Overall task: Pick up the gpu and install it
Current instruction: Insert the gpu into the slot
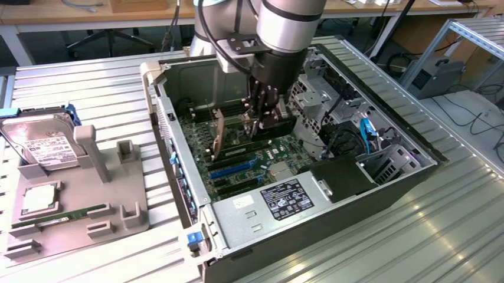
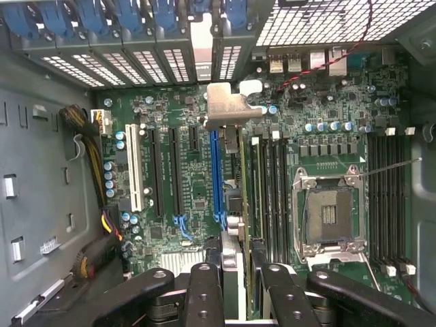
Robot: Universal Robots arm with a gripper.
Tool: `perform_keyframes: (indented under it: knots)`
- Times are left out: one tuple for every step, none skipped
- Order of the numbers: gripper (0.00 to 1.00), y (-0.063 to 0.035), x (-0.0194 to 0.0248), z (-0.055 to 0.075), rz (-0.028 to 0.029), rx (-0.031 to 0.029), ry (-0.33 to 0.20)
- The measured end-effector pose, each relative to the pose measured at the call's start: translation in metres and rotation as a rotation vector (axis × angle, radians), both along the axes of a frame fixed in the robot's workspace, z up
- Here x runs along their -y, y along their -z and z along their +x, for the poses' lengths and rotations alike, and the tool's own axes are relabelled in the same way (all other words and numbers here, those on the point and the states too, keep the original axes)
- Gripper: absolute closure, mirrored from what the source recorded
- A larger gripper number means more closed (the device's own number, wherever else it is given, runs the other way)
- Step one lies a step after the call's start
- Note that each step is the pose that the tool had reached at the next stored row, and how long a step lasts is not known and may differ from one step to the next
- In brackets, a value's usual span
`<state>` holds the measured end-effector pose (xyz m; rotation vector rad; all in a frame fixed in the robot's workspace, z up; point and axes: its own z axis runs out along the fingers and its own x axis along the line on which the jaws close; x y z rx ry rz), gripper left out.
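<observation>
bright, seemingly overhead light; glare on the table point(image 1: 429, 227).

You see the gpu point(image 2: 242, 197) edge-on in the wrist view, so neither face shows. It covers the slot beneath it, and you cannot tell whether its connector is seated. The gripper point(image 2: 238, 274) clamped on it is cut off by the picture's edge. In the exterior view the arm point(image 1: 287, 23) runs off the top edge and the grey fixture point(image 1: 110, 183) is near the exterior view's left edge. The print on the power supply label point(image 1: 287, 200) is too small to read.
</observation>
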<state>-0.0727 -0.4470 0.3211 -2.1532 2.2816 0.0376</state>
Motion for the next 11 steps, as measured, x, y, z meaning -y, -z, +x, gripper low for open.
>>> perform_keyframes:
  knots:
    - [0.73, 0.0002, 0.0001, -0.0002, 0.0, 0.0, 0.0]
    - [0.73, 0.0003, 0.0002, -0.0005, 0.0, 0.0001, 0.0]
    - [0.73, 0.0004, 0.0003, -0.0007, -0.0001, 0.0, 0.0]
    - [0.73, 0.0006, 0.0004, -0.0009, 0.0, 0.0, 0.0]
    - [0.73, 0.0007, 0.0005, -0.0011, 0.0, 0.0, 0.0]
    - [0.73, 0.0009, 0.0006, -0.0014, 0.0, 0.0001, 0.0]
    - [0.73, 0.001, 0.0007, -0.0017, 0.0, 0.0, 0.0]
    - [0.73, 0.0012, 0.0008, -0.0019, 0.0, 0.0001, 0.0]
    - [0.73, 0.0013, 0.0009, -0.0021, 0.0, 0.0, 0.0]
    - [0.73, 0.0014, 0.001, -0.0023, -0.0001, 0.0, 0.0]
    - [0.73, 0.0015, 0.001, -0.0025, 0.0, 0.0, 0.0]
